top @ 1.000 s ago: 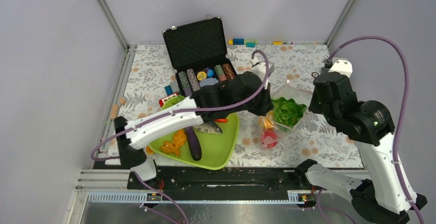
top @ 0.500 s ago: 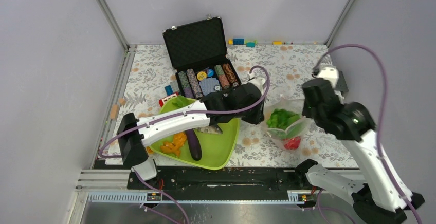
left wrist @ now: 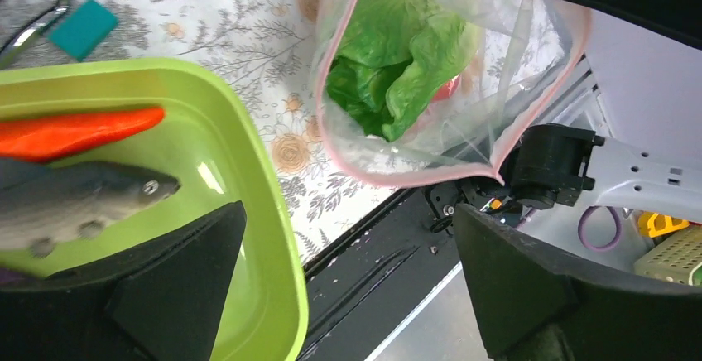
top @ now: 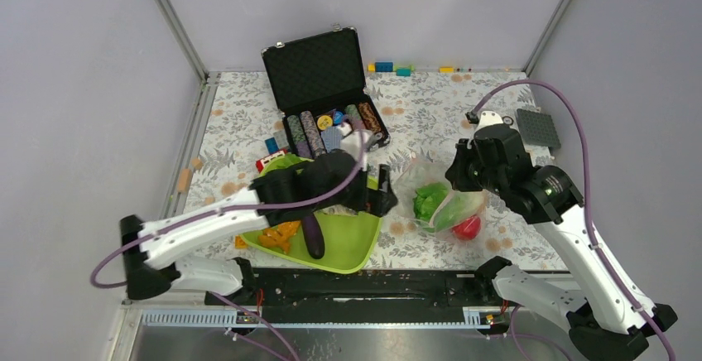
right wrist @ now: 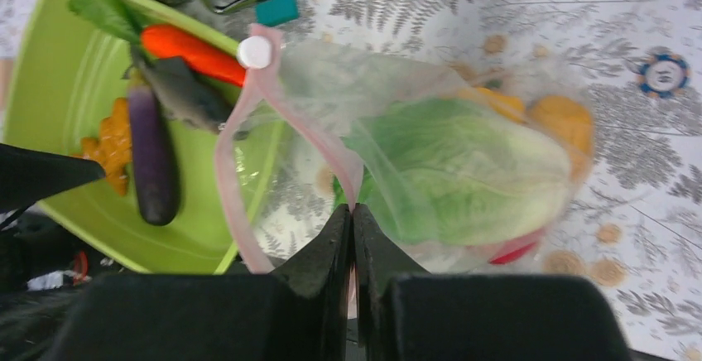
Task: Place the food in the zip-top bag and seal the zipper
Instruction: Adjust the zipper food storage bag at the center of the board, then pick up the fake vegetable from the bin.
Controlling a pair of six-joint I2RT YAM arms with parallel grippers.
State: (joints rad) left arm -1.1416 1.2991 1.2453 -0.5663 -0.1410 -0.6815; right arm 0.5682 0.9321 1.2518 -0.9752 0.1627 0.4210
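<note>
1. Now the left fingers (top: 386,197) stand released and spread wide above the right rim of the lime-green plastic tray (top: 352,245). A second ago they were closed at the bag's mouth, with the left arm stretched across to it.
2. Right fingers (right wrist: 353,216): clenched on the mouth edge of the clear zip-top plastic bag (top: 411,177), with the pale pink zipper strip (right wrist: 228,154) running in between them.
3. The bag lies on the floral-patterned table (top: 463,113) just right of the tray, its mouth gaping toward the tray. It has shifted leftward with the right arm since the earlier view.
4. Inside the bag: green toy lettuce (left wrist: 397,55), red toy apple (top: 468,228) and an orange-yellow piece (right wrist: 563,121) too blurred to name. The apple sat lower left of the lettuce a second ago and now sits lower right.
5. In the tray, as before: purple toy eggplant (right wrist: 153,162), grey toy fish (left wrist: 74,204), orange toy carrot (left wrist: 74,132) and a lumpy orange toy fruit (top: 277,234).
</note>
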